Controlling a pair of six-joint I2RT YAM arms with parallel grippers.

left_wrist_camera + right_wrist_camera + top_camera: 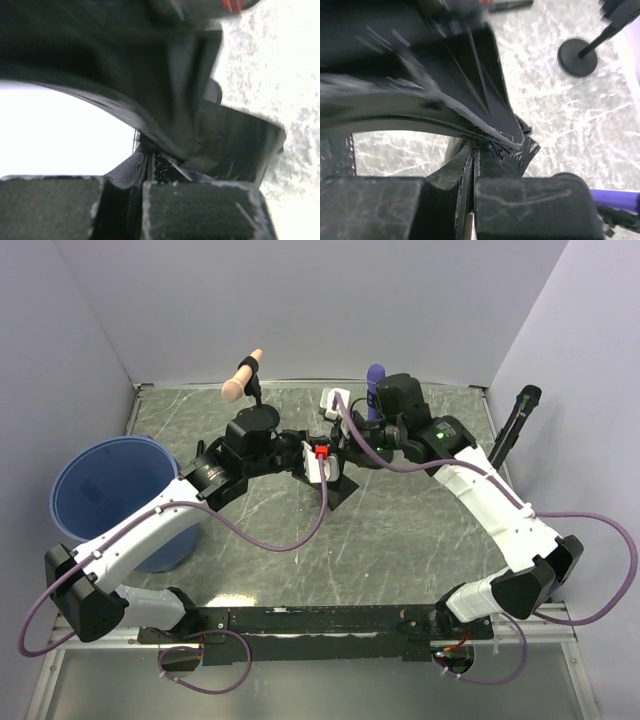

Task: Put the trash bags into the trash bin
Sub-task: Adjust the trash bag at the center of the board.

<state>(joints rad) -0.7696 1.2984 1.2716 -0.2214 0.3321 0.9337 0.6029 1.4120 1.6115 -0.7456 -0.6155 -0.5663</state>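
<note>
Top external view puts the trash bin (112,490) at your far left, standing on the table (420,540) close beside the left arm, its mouth open upward. Moving right, the left pincer (308,464) is clamped narrow on a black trash bag (338,492) at the middle of the table. Its wrist view shows thin black film nipped between the pads (50,210). Just beyond, the right pincer (346,454) is likewise closed on the same bag, with film caught between its fingers (530,210). Both wrist views are blurred, so each grip probably has only a thin pinch of film. By my reading, your step is the carry, with the bag well apart from the bin. Raise both arms together so the bag clears the rim. Swing left at one pace so the film neither stretches nor tears. Let go only once the bag hangs over the bin's mouth.
</note>
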